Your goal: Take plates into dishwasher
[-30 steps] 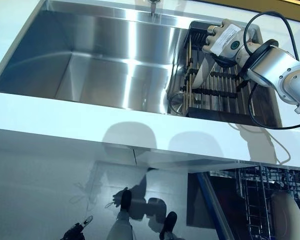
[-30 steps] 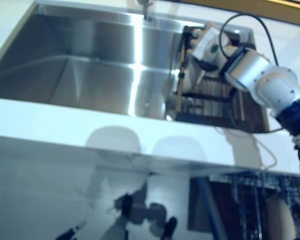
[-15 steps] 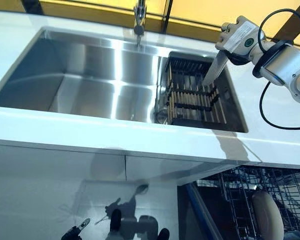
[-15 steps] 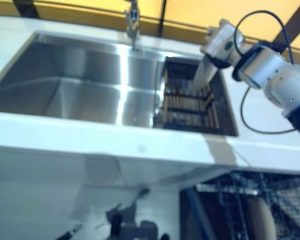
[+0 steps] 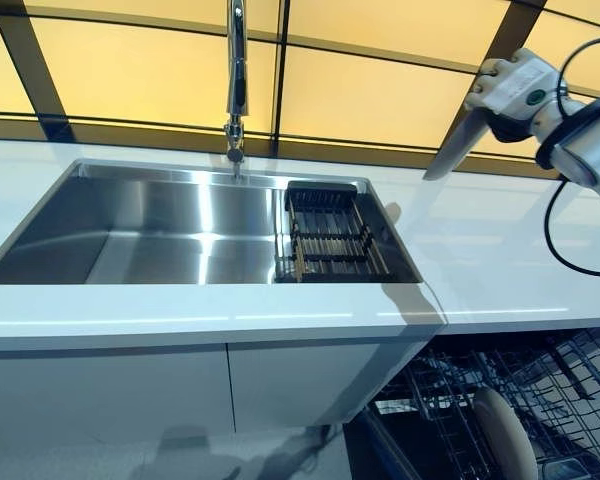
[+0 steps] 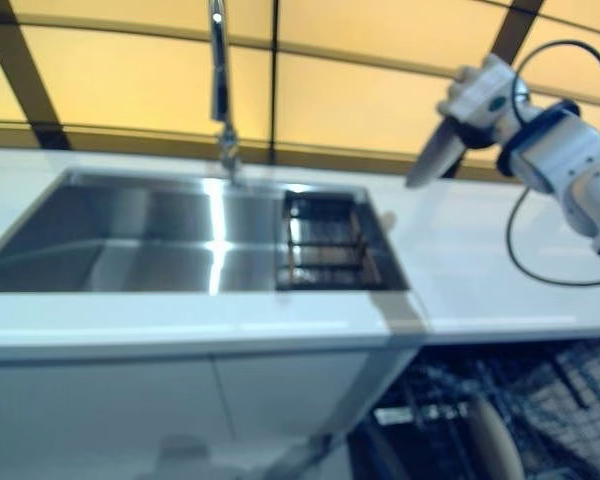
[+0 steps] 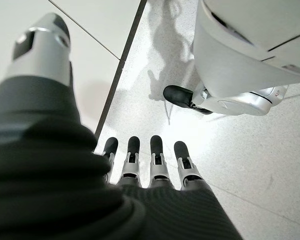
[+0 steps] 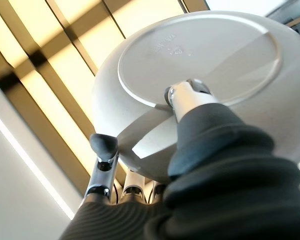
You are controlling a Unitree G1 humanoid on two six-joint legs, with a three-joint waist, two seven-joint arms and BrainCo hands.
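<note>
Right hand (image 5: pixel 510 88) pinches a grey plate (image 5: pixel 452 150), raised well right of the sink (image 5: pixel 110 215). Sink holds a dark rack (image 5: pixel 328 235). Dishwasher rack (image 5: pixel 540 400) below holds one plate (image 5: pixel 507 437). Left hand (image 7: pixel 150 165) hangs, fingers straight.

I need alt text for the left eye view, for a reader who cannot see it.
The robot's right hand holds a pale plate edge-on above the white counter, right of a steel sink with a dark rack. Below, an open dishwasher rack already holds one plate.
</note>
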